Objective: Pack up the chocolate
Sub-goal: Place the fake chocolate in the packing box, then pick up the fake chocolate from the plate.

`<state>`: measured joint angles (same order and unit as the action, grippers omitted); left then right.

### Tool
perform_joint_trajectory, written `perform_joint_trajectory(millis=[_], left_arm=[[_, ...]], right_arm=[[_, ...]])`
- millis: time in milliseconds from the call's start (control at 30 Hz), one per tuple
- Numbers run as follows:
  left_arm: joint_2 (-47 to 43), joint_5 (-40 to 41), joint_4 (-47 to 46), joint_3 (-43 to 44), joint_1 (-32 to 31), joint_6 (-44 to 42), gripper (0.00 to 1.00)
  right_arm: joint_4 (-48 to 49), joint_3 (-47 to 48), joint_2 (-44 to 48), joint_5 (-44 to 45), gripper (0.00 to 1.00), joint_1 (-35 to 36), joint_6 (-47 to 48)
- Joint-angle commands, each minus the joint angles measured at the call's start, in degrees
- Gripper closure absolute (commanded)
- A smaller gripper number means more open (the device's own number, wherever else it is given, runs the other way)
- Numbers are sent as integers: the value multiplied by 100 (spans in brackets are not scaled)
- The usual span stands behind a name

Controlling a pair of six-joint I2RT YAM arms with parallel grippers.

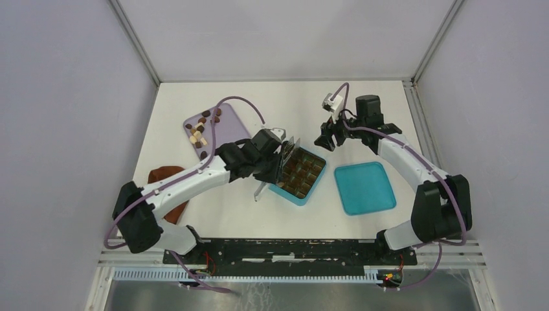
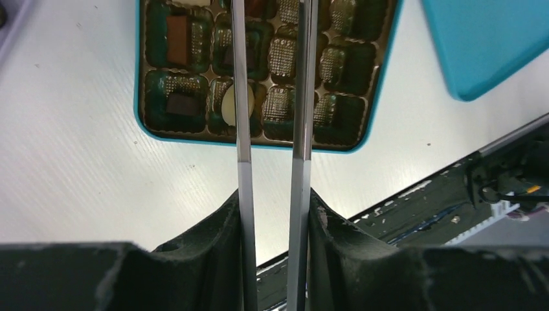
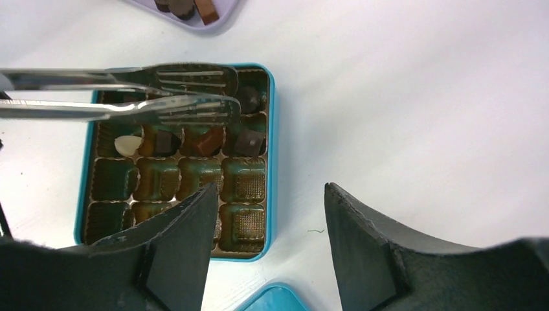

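Observation:
Several pieces of chocolate (image 1: 199,133) lie on the lilac tray (image 1: 228,123) at the back left. A few more sit in cells of the teal box (image 1: 316,181): a dark one (image 2: 183,103), a cream one (image 2: 228,107), and a dark block (image 3: 248,140). My left gripper (image 1: 275,154) (image 2: 272,201) is shut on metal tongs (image 2: 303,97). Their two heads (image 3: 188,110) hover slightly apart over the box, and I see nothing between them. My right gripper (image 1: 327,139) (image 3: 268,194) hangs open and empty beyond the box's far right corner.
The teal lid (image 1: 364,188) lies flat to the right of the box. A reddish-brown cloth (image 1: 167,175) lies at the left, partly under my left arm. Grey walls close in the white table on three sides.

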<state>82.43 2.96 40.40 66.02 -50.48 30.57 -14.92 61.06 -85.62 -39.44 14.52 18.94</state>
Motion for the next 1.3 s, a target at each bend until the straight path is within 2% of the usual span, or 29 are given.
perform_joint_trajectory(millis=[0,67,200,367,467,633,867,1267], left_arm=[[-780,143,-206,251,275,-47,61],[-1044,-10,-274,156,647,-152,61],[-1629,-743,-507,-191,1797,-296,61],[-2194,-1001,-280,-613,2982,-582,59],[-2159,-1178,-97,-832,3650,-946,58],[-1619,-1591,-235,-1039,4717,-1328,58],[-346,-1019,-61,-258,4995,-1439,59],[1294,-922,593,1207,4995,-1711,58]], right_arm=[[-59,205,659,-521,33,-91,264],[-114,199,884,-784,33,-95,276],[-81,145,1189,-1228,33,-94,171],[445,-337,1478,-1457,32,-91,13],[428,-522,1419,-1482,32,-94,124],[262,-621,1257,-1453,32,-95,359],[77,-575,960,-1495,32,-94,439],[-73,-553,767,-1525,32,-97,532]])
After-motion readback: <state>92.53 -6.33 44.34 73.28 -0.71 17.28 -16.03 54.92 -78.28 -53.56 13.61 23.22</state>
